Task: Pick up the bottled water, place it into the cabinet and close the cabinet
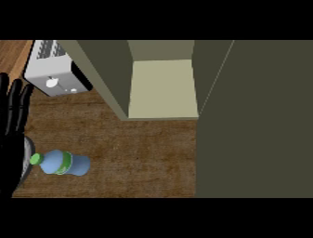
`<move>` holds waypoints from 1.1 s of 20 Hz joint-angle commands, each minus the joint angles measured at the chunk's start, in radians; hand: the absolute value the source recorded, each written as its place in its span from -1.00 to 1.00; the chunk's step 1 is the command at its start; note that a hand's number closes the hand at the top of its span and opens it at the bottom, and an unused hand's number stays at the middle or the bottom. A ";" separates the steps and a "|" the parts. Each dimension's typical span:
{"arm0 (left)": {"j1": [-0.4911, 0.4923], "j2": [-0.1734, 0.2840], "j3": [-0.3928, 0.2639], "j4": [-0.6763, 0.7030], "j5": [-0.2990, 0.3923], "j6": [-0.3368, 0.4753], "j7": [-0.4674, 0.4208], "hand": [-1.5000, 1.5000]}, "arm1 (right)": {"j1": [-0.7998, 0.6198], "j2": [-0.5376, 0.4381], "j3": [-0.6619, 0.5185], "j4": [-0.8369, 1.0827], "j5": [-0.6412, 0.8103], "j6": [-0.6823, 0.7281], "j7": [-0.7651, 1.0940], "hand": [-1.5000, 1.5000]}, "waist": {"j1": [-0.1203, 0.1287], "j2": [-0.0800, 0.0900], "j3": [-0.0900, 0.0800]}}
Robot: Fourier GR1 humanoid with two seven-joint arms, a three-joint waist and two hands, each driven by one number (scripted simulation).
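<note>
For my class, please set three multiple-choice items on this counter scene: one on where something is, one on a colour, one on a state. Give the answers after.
1. Where is the bottle?
A. inside the cabinet
B. on the counter, left of the cabinet
C. on top of the toaster

2. What colour is the bottle's cap?
A. red
B. white
C. green

3. The cabinet is
A. open
B. shut
C. out of view

Answers: 1 B, it stands on the wooden counter near the left hand. 2 C, the cap is green. 3 A, its pale inside shows.
</note>
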 commanded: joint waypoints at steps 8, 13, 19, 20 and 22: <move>0.170 -0.072 0.168 -0.104 0.159 0.370 0.167 -1.00 | 0.156 0.021 0.132 -0.093 -0.126 0.124 0.032 -1.00 | 0.038 -0.032 -0.033; 0.259 -0.072 0.151 -0.346 0.128 0.450 0.355 -1.00 | 0.275 0.014 0.226 -0.276 -0.111 0.134 0.111 -1.00 | 0.011 -0.029 -0.031; 0.376 -0.072 0.120 -0.477 0.123 0.458 0.405 -1.00 | 0.236 0.037 0.285 -0.371 -0.069 0.076 0.251 -1.00 | 0.017 -0.025 -0.032; 0.366 -0.047 0.134 -0.600 0.071 0.471 0.538 -1.00 | 0.202 0.062 0.326 -0.339 -0.025 0.051 0.253 -1.00 | 0.022 -0.025 -0.031; 0.407 -0.032 0.176 -0.629 0.117 0.453 0.552 -1.00 | 0.323 0.070 0.413 -0.446 0.034 0.041 0.249 -1.00 | 0.018 -0.031 -0.032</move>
